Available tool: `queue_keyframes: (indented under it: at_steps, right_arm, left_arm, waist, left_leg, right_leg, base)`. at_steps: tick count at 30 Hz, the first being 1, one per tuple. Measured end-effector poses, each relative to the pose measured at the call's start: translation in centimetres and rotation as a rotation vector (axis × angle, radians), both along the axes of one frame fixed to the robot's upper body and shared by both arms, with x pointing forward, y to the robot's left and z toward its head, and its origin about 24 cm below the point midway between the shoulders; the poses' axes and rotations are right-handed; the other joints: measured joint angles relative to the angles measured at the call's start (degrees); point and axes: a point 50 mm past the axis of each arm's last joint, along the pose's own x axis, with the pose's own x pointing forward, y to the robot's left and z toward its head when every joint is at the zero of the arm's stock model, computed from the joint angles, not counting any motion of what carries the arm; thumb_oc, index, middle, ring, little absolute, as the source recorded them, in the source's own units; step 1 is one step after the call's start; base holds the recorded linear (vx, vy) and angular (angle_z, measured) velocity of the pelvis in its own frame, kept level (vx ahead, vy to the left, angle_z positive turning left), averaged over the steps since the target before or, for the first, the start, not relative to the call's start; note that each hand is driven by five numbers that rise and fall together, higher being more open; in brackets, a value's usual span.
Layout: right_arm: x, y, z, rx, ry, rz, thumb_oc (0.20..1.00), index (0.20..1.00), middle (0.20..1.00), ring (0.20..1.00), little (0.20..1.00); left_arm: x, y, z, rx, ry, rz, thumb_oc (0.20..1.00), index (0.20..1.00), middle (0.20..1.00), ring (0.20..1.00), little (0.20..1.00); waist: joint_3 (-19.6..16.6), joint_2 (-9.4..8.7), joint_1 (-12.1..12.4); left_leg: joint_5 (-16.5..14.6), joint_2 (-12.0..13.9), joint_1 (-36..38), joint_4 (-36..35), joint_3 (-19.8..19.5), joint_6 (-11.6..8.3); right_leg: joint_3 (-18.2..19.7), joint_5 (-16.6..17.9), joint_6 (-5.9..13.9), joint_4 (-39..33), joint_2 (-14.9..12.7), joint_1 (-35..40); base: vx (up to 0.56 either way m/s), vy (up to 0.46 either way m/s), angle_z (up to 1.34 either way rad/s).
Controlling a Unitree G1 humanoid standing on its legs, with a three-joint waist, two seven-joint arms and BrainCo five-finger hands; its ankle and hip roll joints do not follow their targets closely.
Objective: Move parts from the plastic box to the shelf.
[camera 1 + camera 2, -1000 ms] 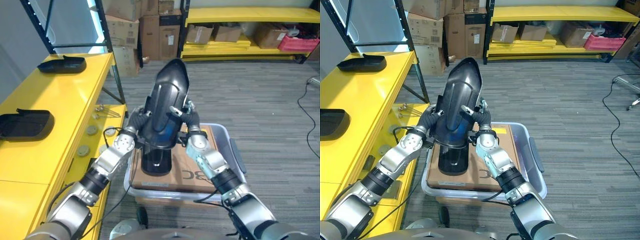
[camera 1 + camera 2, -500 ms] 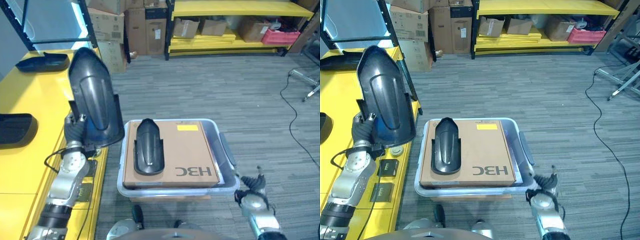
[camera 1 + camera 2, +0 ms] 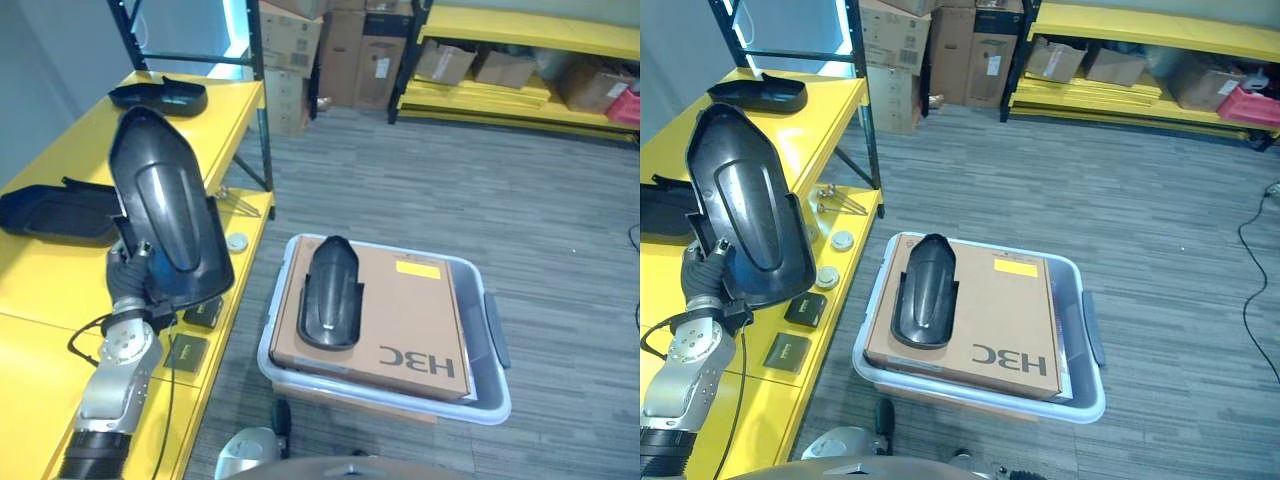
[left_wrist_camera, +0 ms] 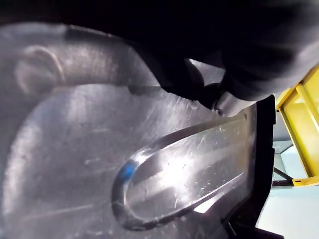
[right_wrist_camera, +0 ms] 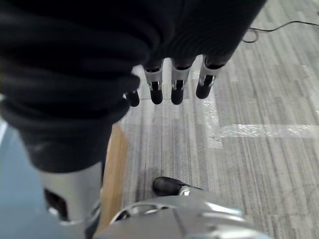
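Parts of black moulded plastic are what the task concerns. In the left eye view, the large black part [image 3: 165,215] stands upright at the near edge of the yellow shelf [image 3: 60,300], its pointed end up. The left hand [image 3: 128,285] holds it from below, dark cover against the part's lower edge. A smaller black part [image 3: 330,292] lies on a brown cardboard box inside the plastic box [image 3: 490,400], which sits on the grey carpeted floor just beside the shelf. Two more black parts rest on the shelf: one [image 3: 55,210] behind the held part and one [image 3: 160,95] at the far end. Small round discs [image 3: 236,242] and dark flat pieces [image 3: 185,352] lie along the shelf's lower ledge. Cardboard boxes [image 3: 300,40] and a yellow rack [image 3: 520,30] stand at the back.

In the right eye view, the same layout shows: the left hand [image 3: 708,285] is wrapped round the bottom of the large part [image 3: 745,215], which is over the shelf edge, well apart from the box [image 3: 1085,395] and the smaller part [image 3: 923,290].

In the left wrist view, the held part's glossy inner surface [image 4: 149,169] sits right against the camera, with the dark hand [image 4: 249,69] closed on its edge.

In the right wrist view, the right hand [image 5: 172,82] hangs over the floor, fingers straight and holding nothing.
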Motion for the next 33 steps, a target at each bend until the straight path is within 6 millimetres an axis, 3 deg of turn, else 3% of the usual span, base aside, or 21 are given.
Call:
queue_keyframes:
  at_steps: [2, 6, 8, 9, 10, 11, 12, 14, 16, 17, 18, 19, 20, 21, 23, 26, 29, 30, 31, 32, 33]
  right_arm:
    - [-0.1, -0.1, 0.1, 0.010, -0.023, 0.018, 1.000, 1.000, 1.000, 1.000, 1.000]
    - [0.1, -0.7, 0.1, 0.001, -0.038, 0.023, 1.000, 1.000, 1.000, 1.000, 1.000]
    - [0.4, -1.1, 0.1, 0.001, -0.027, 0.026, 1.000, 1.000, 1.000, 1.000, 1.000]
    - [0.3, -1.2, 0.0, 0.009, -0.016, 0.028, 1.000, 1.000, 1.000, 1.000, 1.000]
    - [0.2, -1.2, -0.1, 0.022, -0.008, 0.029, 1.000, 1.000, 1.000, 1.000, 1.000]
    - [-0.1, -1.2, -0.3, 0.029, 0.008, 0.038, 1.000, 1.000, 1.000, 1.000, 1.000]
    - [-0.5, -1.5, -0.3, 0.033, 0.024, 0.043, 1.000, 1.000, 1.000, 1.000, 1.000]
    - [-1.4, -2.1, -0.3, 0.034, 0.059, 0.046, 1.000, 1.000, 1.000, 1.000, 1.000]
    - [-1.0, -1.9, -0.4, 0.053, 0.047, 0.055, 1.000, 1.000, 1.000, 1.000, 1.000]
    - [-0.7, -2.0, -0.3, 0.053, 0.041, 0.050, 1.000, 1.000, 1.000, 1.000, 1.000]
    - [-1.5, -1.8, -0.5, 0.057, 0.074, 0.035, 1.000, 1.000, 1.000, 1.000, 1.000]
    - [-1.8, -1.6, -0.7, 0.062, 0.088, 0.029, 1.000, 1.000, 1.000, 1.000, 1.000]
    - [-1.7, -2.2, -0.6, 0.048, 0.091, 0.024, 1.000, 1.000, 1.000, 1.000, 1.000]
    - [-1.4, -2.2, -0.5, 0.046, 0.082, 0.026, 1.000, 1.000, 1.000, 1.000, 1.000]
    - [-1.0, -2.4, -0.4, 0.039, 0.081, 0.034, 1.000, 1.000, 1.000, 1.000, 1.000]
    - [1.7, -2.5, 0.1, 0.012, 0.050, 0.141, 1.000, 1.000, 1.000, 1.000, 1.000]
    - [2.5, -1.5, -0.1, 0.054, 0.030, 0.141, 1.000, 1.000, 1.000, 1.000, 1.000]
    - [2.3, -1.0, -0.3, 0.087, 0.011, 0.105, 1.000, 1.000, 1.000, 1.000, 1.000]
    - [2.3, -2.0, 0.1, 0.090, -0.068, 0.000, 1.000, 1.000, 1.000, 1.000, 1.000]
    - [2.0, -2.5, 0.2, 0.091, -0.120, -0.062, 1.000, 1.000, 1.000, 1.000, 1.000]
    - [2.8, -3.1, 0.6, 0.090, -0.175, -0.088, 1.000, 1.000, 1.000, 1.000, 1.000]
  left_arm:
    - [0.8, -0.9, 0.4, 0.000, -0.018, -0.042, 0.200, 0.200, 0.200, 0.200, 0.200]
    - [2.7, -2.3, 2.7, 0.029, -0.099, -0.121, 0.200, 0.200, 0.200, 0.200, 0.200]
    - [2.5, -1.8, 2.7, 0.034, -0.096, -0.087, 0.200, 0.200, 0.200, 0.200, 0.200]
    - [2.3, -1.7, 2.4, 0.031, -0.085, -0.073, 0.200, 0.200, 0.200, 0.200, 0.200]
    - [2.2, -1.6, 2.2, 0.029, -0.078, -0.064, 0.200, 0.200, 0.200, 0.200, 0.200]
    - [1.9, -1.5, 1.8, 0.025, -0.063, -0.050, 0.200, 0.200, 0.200, 0.200, 0.200]
    - [1.7, -1.6, 1.5, 0.018, -0.054, -0.047, 0.200, 0.200, 0.200, 0.200, 0.200]
    - [1.1, -2.5, 1.0, -0.020, -0.054, -0.069, 0.200, 0.200, 0.200, 0.200, 0.200]
    - [0.7, -2.5, 1.0, -0.017, -0.050, -0.083, 0.200, 0.200, 0.200, 0.200, 0.200]
    - [0.7, -2.8, 0.8, -0.024, -0.043, -0.103, 0.200, 0.200, 0.200, 0.200, 0.200]
    - [0.7, -3.1, 0.7, -0.020, -0.040, -0.144, 0.200, 0.200, 0.200, 0.200, 0.200]
    - [0.6, -3.1, 0.6, -0.020, -0.036, -0.141, 0.200, 0.200, 0.200, 0.200, 0.200]
    - [0.6, -3.1, 0.3, -0.023, -0.026, -0.139, 0.200, 0.200, 0.200, 0.200, 0.200]
    - [0.7, -3.2, 0.3, -0.023, -0.029, -0.147, 0.200, 0.200, 0.200, 0.200, 0.200]
    - [0.7, -3.4, 0.3, -0.020, -0.030, -0.153, 0.200, 0.200, 0.200, 0.200, 0.200]
    - [1.0, -2.7, 0.6, 0.014, -0.033, -0.146, 0.200, 0.200, 0.200, 0.200, 0.200]
    - [1.9, -2.5, 1.3, 0.035, -0.053, -0.189, 0.200, 0.200, 0.200, 0.200, 0.200]
    - [2.0, -2.3, 1.6, 0.039, -0.062, -0.195, 0.200, 0.200, 0.200, 0.200, 0.200]
    - [2.6, -2.7, 1.6, 0.038, -0.068, -0.215, 0.200, 0.200, 0.200, 0.200, 0.200]
    - [2.8, -2.9, 1.5, 0.045, -0.065, -0.229, 0.200, 0.200, 0.200, 0.200, 0.200]
    - [2.8, -3.0, 1.5, 0.078, -0.065, -0.233, 0.200, 0.200, 0.200, 0.200, 0.200]
  waist:
    - [0.1, 0.79, -1.2]
    - [0.5, 2.81, -2.0]
    - [0.5, 2.68, -0.8]
    - [0.6, 2.52, -0.3]
    - [1.2, 1.01, 0.4]
    - [1.2, 0.71, 1.5]
    - [1.0, 1.73, 2.2]
    - [0.5, 4.41, 1.4]
    - [1.7, 3.93, 4.1]
    - [2.0, 3.53, 3.4]
    - [2.9, 1.28, 1.9]
    - [3.5, 0.81, 2.5]
    - [3.3, 2.01, 1.9]
    - [3.4, 2.83, -0.3]
    - [3.8, 3.09, 0.3]
    - [3.6, 2.81, 0.5]
    - [3.0, 2.27, 2.7]
    - [2.5, 1.84, 2.9]
    - [2.8, 3.76, 0.7]
    - [2.2, 3.59, -1.1]
    - [2.3, 3.01, -2.7]
  left_leg:
    - [1.2, -0.8, -1.1, 0.0, -4.9, -0.01]
    - [3.1, -1.0, -4.3, 0.0, -16.2, 0.81]
    - [2.4, -0.8, -5.1, 0.0, -15.3, -0.16]
    - [-1.1, -0.8, -5.5, 0.0, -14.5, -4.20]
    - [-1.8, -1.4, -5.9, 0.7, -12.8, -4.61]
    - [-0.8, -1.3, -5.8, 3.5, -11.6, -2.31]
    - [-3.0, 0.1, -5.2, 4.7, -10.4, -2.67]
    - [2.9, 3.2, -3.8, 0.6, -10.5, -1.87]
    - [1.7, 4.2, -5.4, 0.2, -7.8, -2.44]
    - [-0.6, 4.5, -6.4, 0.0, -4.2, -2.38]
    - [-5.3, 5.3, -7.1, 0.6, 9.5, -4.36]
    - [-3.0, 6.1, -7.0, 1.4, 13.2, -4.34]
    - [-4.7, 7.9, -5.3, 3.7, 22.4, -3.88]
    - [-3.2, 8.0, -4.3, 3.2, 24.1, -2.42]
    - [-1.1, 7.5, -3.8, 2.8, 23.9, -2.20]
    - [-1.0, 3.5, -3.0, 3.1, 20.8, -1.83]
    - [-6.2, 0.9, -3.7, 8.6, 19.7, 1.34]
    - [-8.1, -0.8, -3.9, 10.2, 19.9, 3.18]
    - [-9.0, -2.1, -3.5, 12.2, 15.5, 8.09]
    - [-9.7, -3.9, -2.7, 11.9, 13.2, 8.72]
    - [-9.7, -5.1, -0.8, 9.8, 12.4, 8.54]
  right_leg:
    - [1.5, -2.3, -0.53, 3.9, 0.4, -0.2]
    - [11.9, -7.7, -3.08, 5.1, 4.8, -2.8]
    - [11.0, -4.9, -3.88, 3.2, 5.5, -2.4]
    - [9.5, -4.2, -5.01, 1.7, 4.9, -1.9]
    - [8.1, -3.5, -5.26, 0.6, 3.4, -1.7]
    - [6.0, -2.0, -4.61, 0.0, 2.3, -1.2]
    - [4.8, -1.9, -4.08, 0.1, 3.4, -0.4]
    - [0.3, -3.5, -3.74, 1.9, 5.8, 0.3]
    - [-2.9, -3.8, -4.23, 2.6, 6.4, -0.3]
    - [-6.0, -4.0, -4.13, 3.0, 5.8, 0.1]
    - [-11.7, -5.0, -4.83, 2.7, 2.3, -0.1]
    - [-12.8, -5.4, -5.04, 2.8, 1.6, -0.1]
    - [-16.4, -5.5, -2.87, 4.6, 0.6, 1.1]
    - [-18.5, -6.7, -2.44, 5.3, 0.6, 2.4]
    - [-15.2, -8.7, -1.26, 7.1, -0.6, 1.3]
    - [-8.6, -8.9, -1.16, 7.7, -2.7, 0.7]
    - [-8.8, -10.2, -1.20, 9.2, -6.0, 2.5]
    - [-9.0, -9.4, 1.34, 13.3, -7.3, 2.2]
    - [-5.8, -9.5, 5.07, 35.7, -12.7, -4.9]
    - [-1.7, -1.8, 5.84, 51.7, -17.5, -12.9]
    - [7.8, -1.3, 5.76, 62.9, -17.8, -23.1]
  base:
    - [0.01, -0.117, 1.11]
    - [-0.02, -0.185, 1.58]
    - [-0.04, -0.149, 1.01]
    - [-0.07, -0.158, 0.75]
    - [-0.08, -0.149, 0.58]
    - [-0.09, -0.127, 0.52]
    - [-0.09, -0.106, 0.79]
    - [-0.09, -0.071, 1.29]
    - [-0.01, -0.034, 1.02]
    - [0.02, 0.022, 2.06]
    - [0.00, 0.074, 2.03]
    - [0.08, 0.107, 2.09]
    - [0.13, 0.122, 1.60]
    - [0.16, 0.132, 1.54]
    - [0.17, 0.139, 0.37]
    - [0.22, 0.151, -0.18]
    - [0.31, 0.297, 0.20]
    - [0.30, 0.432, 0.72]
    - [0.17, 0.216, 1.22]
    - [0.12, 0.025, 1.36]
    - [0.08, -0.290, 1.08]
